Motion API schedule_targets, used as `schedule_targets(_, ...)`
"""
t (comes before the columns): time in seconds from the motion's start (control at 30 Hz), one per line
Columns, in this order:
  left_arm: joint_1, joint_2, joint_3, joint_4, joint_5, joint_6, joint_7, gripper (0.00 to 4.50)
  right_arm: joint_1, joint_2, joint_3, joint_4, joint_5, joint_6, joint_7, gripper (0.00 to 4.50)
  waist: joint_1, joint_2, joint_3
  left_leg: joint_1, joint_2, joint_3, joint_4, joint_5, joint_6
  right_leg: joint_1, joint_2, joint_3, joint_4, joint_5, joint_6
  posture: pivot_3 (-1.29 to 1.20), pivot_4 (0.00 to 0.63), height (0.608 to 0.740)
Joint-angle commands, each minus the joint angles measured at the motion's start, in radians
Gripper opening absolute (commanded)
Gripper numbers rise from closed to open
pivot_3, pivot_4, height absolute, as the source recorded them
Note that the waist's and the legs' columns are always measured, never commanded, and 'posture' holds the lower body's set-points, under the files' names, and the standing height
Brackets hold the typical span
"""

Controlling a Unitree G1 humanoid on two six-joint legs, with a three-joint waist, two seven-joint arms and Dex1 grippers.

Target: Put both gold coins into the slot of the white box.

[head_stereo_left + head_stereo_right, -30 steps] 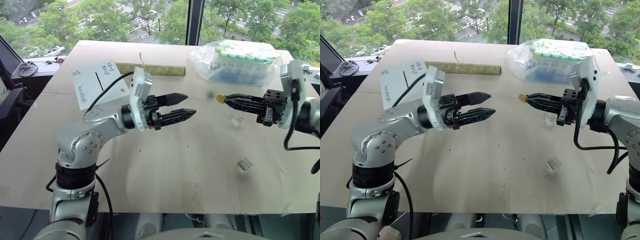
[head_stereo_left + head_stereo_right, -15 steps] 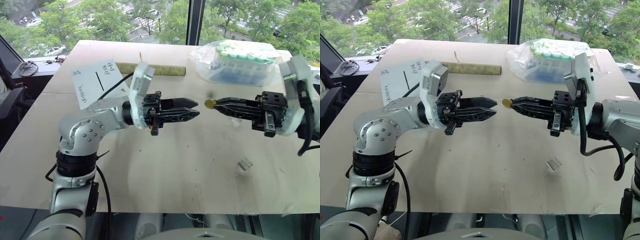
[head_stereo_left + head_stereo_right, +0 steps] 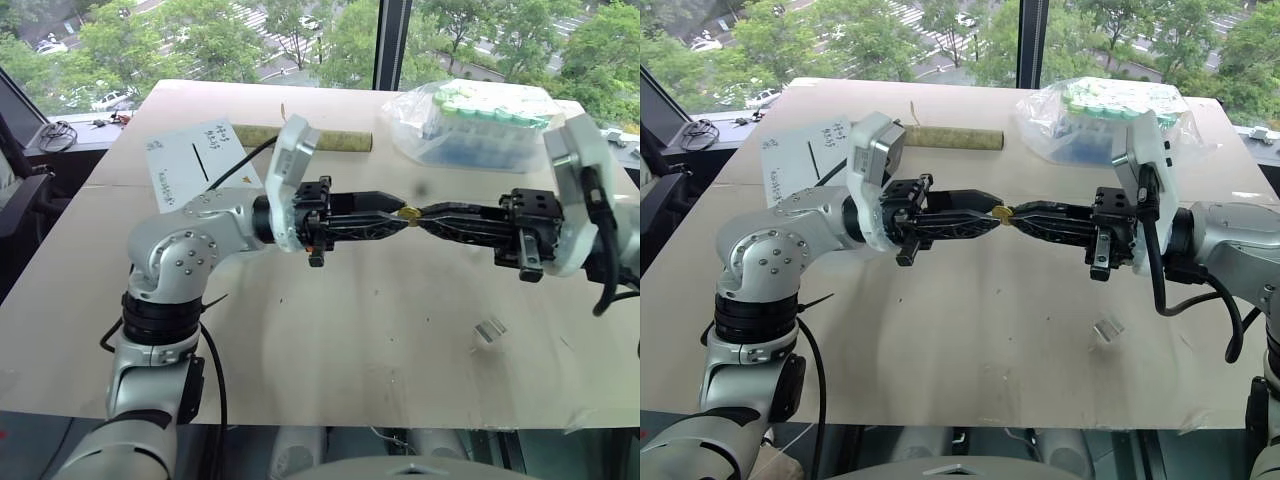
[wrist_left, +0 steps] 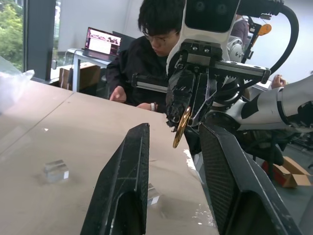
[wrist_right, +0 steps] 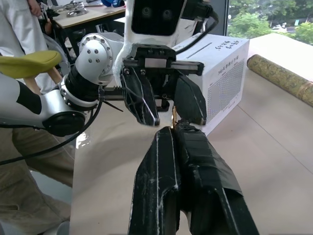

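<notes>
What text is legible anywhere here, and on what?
White box: dark handwriting beside the slot, too small to read.
White box side: a line of small print, too blurred to read.
Laptop screen: content unreadable.
Nothing else carries text.

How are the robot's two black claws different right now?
The right black claw is pinched shut on the tiny shiny gold coin; the left black claw is open, a finger on either side of that coin. The left claw points rightward, the right claw leftward. Both are level, tip to tip above the table.
</notes>
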Motion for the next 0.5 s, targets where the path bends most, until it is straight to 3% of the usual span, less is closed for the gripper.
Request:
schedule_targets(0.03,-0.022,0.000,0.008,-0.010,-0.006,-0.017,-0.013,1.56,-0.022,-0.010,-0.002,-0.024,0.014,-0.032,-0.008,0.00,0.000,0.000,0.000,0.000,0.000,0.000,0.000,0.000,0.000,0.000,0.000,0.000,0.000,0.000,0.000,0.00,0.150,0.740)
schedule_targets(0.13,-0.024,0.000,0.008,-0.010,-0.006,-0.016,-0.016,1.56,-0.024,-0.013,0.004,-0.025,0.018,-0.039,-0.014,0.00,0.000,0.000,0.000,0.000,0.000,0.000,0.000,0.000,0.000,0.000,0.000,0.000,0.000,0.000,0.000,0.00,0.150,0.740)
schedule_targets(0.17,-0.027,-0.001,0.008,-0.008,-0.006,-0.015,-0.016,1.18,-0.025,-0.014,0.005,-0.025,0.021,-0.039,-0.016,0.00,0.000,0.000,0.000,0.000,0.000,0.000,0.000,0.000,0.000,0.000,0.000,0.000,0.000,0.000,0.000,0.00,0.150,0.740)
schedule_targets(0.23,-0.028,-0.002,0.009,-0.005,-0.009,-0.012,-0.015,1.02,-0.025,-0.016,0.007,-0.026,0.026,-0.040,-0.020,0.00,0.000,0.000,0.000,0.000,0.000,0.000,0.000,0.000,0.000,0.000,0.000,0.000,0.000,0.000,0.000,0.00,0.150,0.740)
schedule_targets(0.3,-0.028,-0.004,0.010,-0.005,-0.009,-0.011,-0.016,0.14,-0.024,-0.018,0.006,-0.027,0.030,-0.041,-0.024,0.00,0.000,0.000,0.000,0.000,0.000,0.000,0.000,0.000,0.000,0.000,0.000,0.000,0.000,0.000,0.000,0.00,0.150,0.740)
schedule_targets(0.33,-0.030,-0.005,0.012,-0.004,-0.010,-0.010,-0.015,0.02,-0.022,-0.021,0.005,-0.027,0.034,-0.041,-0.026,0.00,0.000,0.000,0.000,0.000,0.000,0.000,0.000,0.000,0.000,0.000,0.000,0.000,0.000,0.000,0.000,0.00,0.150,0.740)
schedule_targets(0.5,-0.030,-0.008,0.016,-0.002,-0.016,-0.008,-0.011,0.02,-0.015,-0.030,0.004,-0.029,0.047,-0.042,-0.031,0.00,0.000,0.000,0.000,0.000,0.000,0.000,0.000,0.000,0.000,0.000,0.000,0.000,0.000,0.000,0.000,0.00,0.150,0.740)
